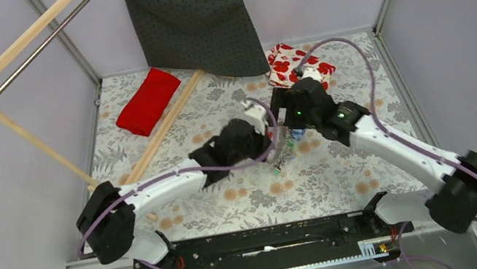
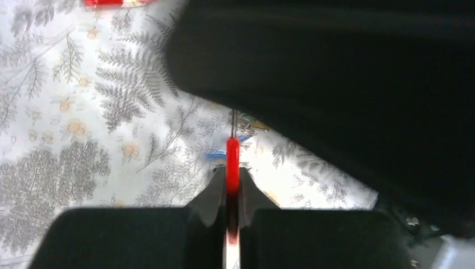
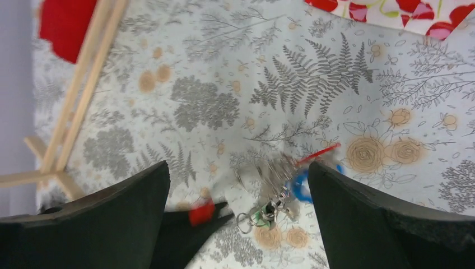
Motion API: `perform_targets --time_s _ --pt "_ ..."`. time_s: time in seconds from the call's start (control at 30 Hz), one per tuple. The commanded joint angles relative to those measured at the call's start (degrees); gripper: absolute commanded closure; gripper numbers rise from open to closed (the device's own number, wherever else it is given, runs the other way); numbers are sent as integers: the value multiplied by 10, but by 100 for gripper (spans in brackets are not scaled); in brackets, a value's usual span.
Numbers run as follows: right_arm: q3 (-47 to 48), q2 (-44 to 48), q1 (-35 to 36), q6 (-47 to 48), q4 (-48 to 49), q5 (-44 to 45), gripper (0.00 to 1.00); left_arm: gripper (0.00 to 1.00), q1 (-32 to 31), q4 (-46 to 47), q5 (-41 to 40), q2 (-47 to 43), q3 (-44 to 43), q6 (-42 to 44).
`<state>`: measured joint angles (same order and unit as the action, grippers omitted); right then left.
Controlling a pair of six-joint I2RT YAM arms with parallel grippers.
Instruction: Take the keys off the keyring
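Red-edged keyring (image 2: 232, 154) in left pincer (image 2: 231, 178), right pincer (image 3: 238, 168) agape

The keyring (image 3: 273, 175), keys (image 3: 301, 186) on it, sits mid-table (image 1: 247, 199) between the fingers of the right pincer (image 3: 238, 168), left pincer (image 2: 232, 193) at its left.

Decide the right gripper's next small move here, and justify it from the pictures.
Probably lower the right gripper and close it on the blue key. Its jaws stand wide open either side of the keyring, gripping nothing, while the left gripper is shut on a red piece, apparently steadying the keyring.
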<state>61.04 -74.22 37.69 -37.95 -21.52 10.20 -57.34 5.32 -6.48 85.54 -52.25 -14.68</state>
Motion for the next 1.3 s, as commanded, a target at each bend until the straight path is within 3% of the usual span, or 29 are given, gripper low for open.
perform_targets --time_s 0.0,0.17,0.27,0.43,0.7,0.87,1.07,1.27 --pt "-17 128 16 29 -1 -26 0 100 134 -138 225 -22 -60 -227" --pt "-35 211 15 50 14 -57 0 100 264 -202 429 -21 -95 -382" --pt "-64 242 16 53 42 -124 0 100 300 -128 536 -37 -52 -495" --pt "-110 273 15 39 87 -202 0 100 303 -59 581 -67 -33 -585" --pt "-142 341 15 49 155 -302 25 100 302 70 568 -111 -29 -740" --pt "-129 373 16 50 199 -316 33 100 296 79 533 -137 -52 -755" --pt "-80 345 16 40 231 -357 44 100 280 128 465 -161 -59 -805" --pt "-28 301 16 22 241 -402 51 100 248 85 394 -163 -109 -790"
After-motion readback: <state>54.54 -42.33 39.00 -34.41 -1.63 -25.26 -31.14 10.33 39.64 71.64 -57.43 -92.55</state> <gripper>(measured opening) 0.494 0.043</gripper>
